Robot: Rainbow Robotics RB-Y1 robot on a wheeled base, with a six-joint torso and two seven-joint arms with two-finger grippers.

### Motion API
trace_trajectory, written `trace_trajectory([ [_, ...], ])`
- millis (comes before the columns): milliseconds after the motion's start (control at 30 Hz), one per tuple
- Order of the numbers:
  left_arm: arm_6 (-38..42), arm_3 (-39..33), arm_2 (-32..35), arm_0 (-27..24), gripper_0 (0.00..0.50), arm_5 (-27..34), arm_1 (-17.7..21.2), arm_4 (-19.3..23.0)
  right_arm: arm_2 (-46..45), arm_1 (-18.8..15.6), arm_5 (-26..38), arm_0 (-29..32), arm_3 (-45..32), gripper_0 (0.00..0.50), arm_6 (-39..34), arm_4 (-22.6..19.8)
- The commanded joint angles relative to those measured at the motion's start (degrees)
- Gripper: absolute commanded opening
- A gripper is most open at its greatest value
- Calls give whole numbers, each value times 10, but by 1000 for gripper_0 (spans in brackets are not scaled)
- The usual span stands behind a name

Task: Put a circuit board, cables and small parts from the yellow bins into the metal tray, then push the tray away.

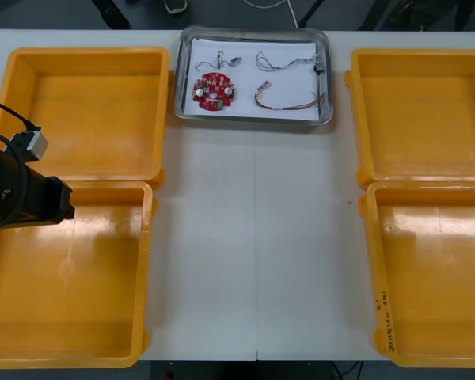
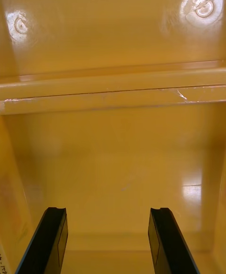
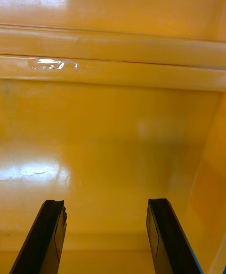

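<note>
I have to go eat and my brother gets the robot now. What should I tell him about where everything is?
Left gripper: open, holding nothing, over the near left yellow bin.
Right gripper: open, holding nothing, over the near right yellow bin.
Metal tray: at the table's far edge, holding the red circuit board, cables and small metal parts.
Done: tray loaded; it looks already pushed away.
Left: probably nothing; the bins look empty.

Light table (image 1: 206, 237), dark floor (image 1: 55, 14) beyond.
A seam (image 1: 256, 261) splits the tabletop; a white cord (image 1: 291, 12) lies on the floor.
</note>
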Motion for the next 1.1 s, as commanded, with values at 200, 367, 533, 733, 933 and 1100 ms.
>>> trace_trajectory([
  [200,-47,-18,13,6,500,4,-6,-5,-20,-26,2,6,-7,500,-3,-5],
  [367,-47,-18,13,6,500,4,-6,-5,-20,-26,2,6,-7,500,-3,-5],
  [533,-47,-18,13,6,500,4,-6,-5,-20,-26,2,6,-7,500,-3,-5],
  [733,-47,-18,13,6,500,4,-6,-5,-20,-26,2,6,-7,500,-3,-5],
  [933,-47,-18,13,6,500,4,-6,-5,-20,-26,2,6,-7,500,-3,-5],
  [1100,-47,-18,13,6,500,4,-6,-5,-20,-26,2,6,-7,500,-3,-5],
])
